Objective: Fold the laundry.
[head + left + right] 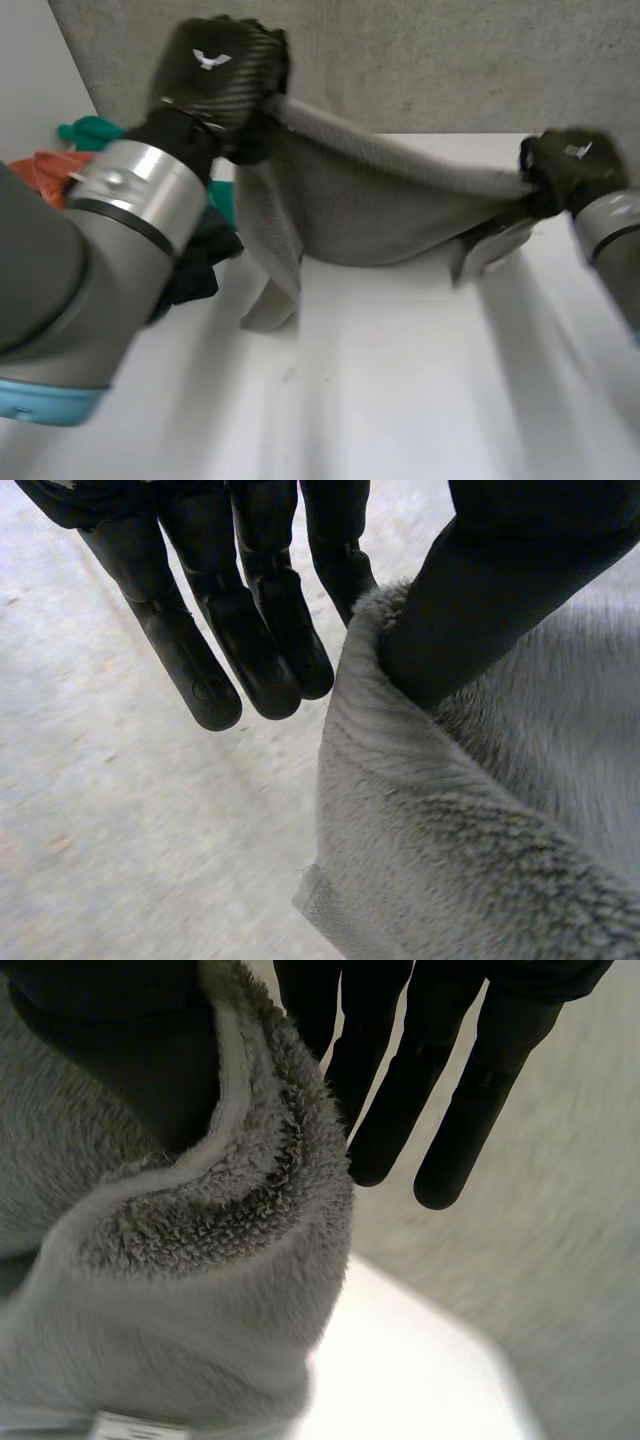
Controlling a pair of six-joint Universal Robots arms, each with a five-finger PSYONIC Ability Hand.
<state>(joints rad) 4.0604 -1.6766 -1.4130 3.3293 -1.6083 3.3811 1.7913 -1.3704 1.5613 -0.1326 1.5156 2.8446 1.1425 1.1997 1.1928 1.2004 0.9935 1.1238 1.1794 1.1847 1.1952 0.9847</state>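
Aloft over the white table [400, 400], a grey towel [370, 205] is pinched by its top edge between thumb and straight fingers [205, 675] of the left hand [225, 65] and of the right hand [565, 165]. The pull is best evened out and the sagging middle lowered flat. Its long axis is stretched from hand to hand, with the left end hanging down.

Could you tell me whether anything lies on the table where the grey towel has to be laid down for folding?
Nothing visible does. The left hand and right hand hold the grey towel up over bare table; the other laundry lies aside, by the left arm.
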